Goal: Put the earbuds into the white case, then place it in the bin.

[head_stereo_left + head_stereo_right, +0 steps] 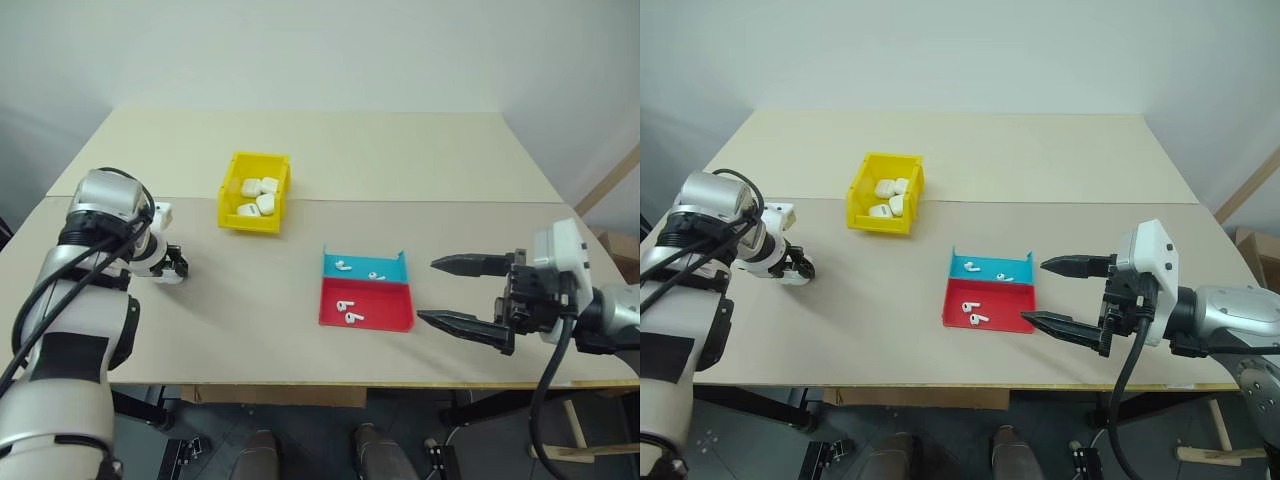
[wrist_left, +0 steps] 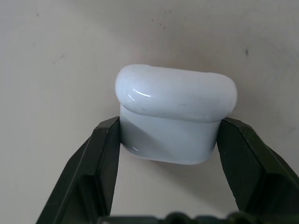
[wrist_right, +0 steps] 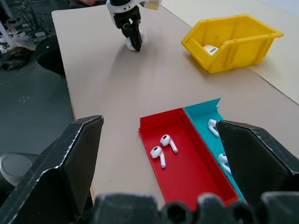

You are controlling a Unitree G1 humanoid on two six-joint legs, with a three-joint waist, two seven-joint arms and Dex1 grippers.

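A beige table stands against a pale wall. At its nine o'clock side, my left gripper clamps the white case, lid shut, long axis spanning my fingers. My right gripper hovers wide open, at three o'clock of the red-and-blue tray holding earbuds.

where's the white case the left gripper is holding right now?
The white case sits clamped in the left gripper on the table's left side, left of and nearer the robot than the yellow bin.
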